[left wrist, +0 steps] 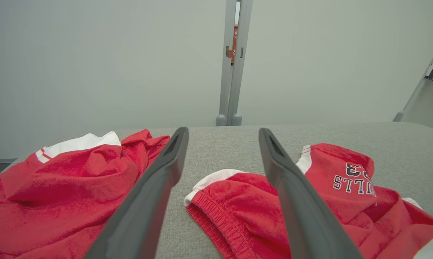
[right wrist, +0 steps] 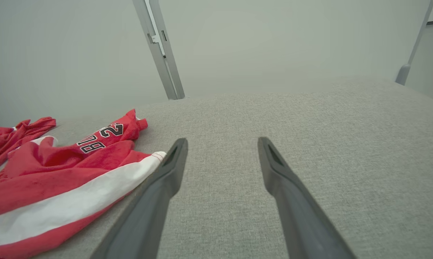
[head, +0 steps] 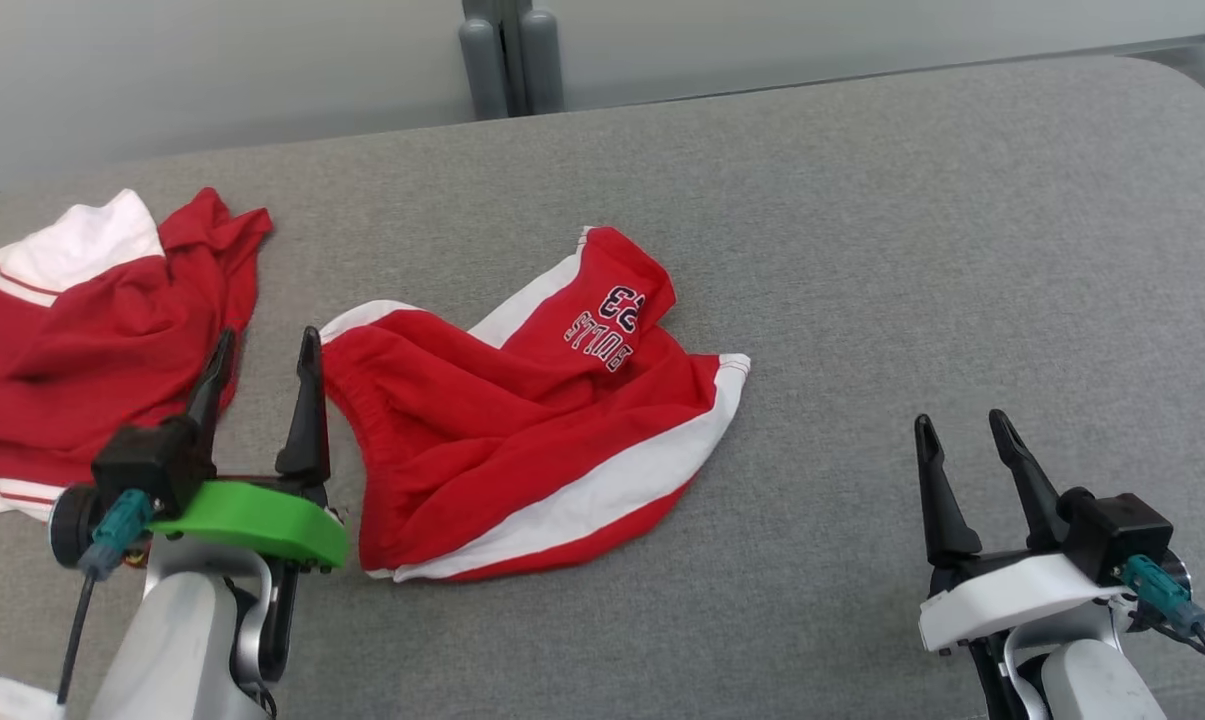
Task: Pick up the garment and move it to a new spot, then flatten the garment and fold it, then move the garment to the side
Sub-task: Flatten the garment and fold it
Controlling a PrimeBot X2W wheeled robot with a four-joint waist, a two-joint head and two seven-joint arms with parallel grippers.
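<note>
Left wrist view: gathered waistband of the red shorts

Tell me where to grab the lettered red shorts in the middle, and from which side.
Probably best: grip the gathered elastic waistband of the shorts, coming in from the robot's left with the open left gripper. That edge is thick and bunched and lies right beside that gripper; the rest of the cloth lies flatter.

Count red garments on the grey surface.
2. Lettered red shorts lie centre, beside the left gripper; a second red-and-white garment lies crumpled at the left, partly out of frame.
</note>
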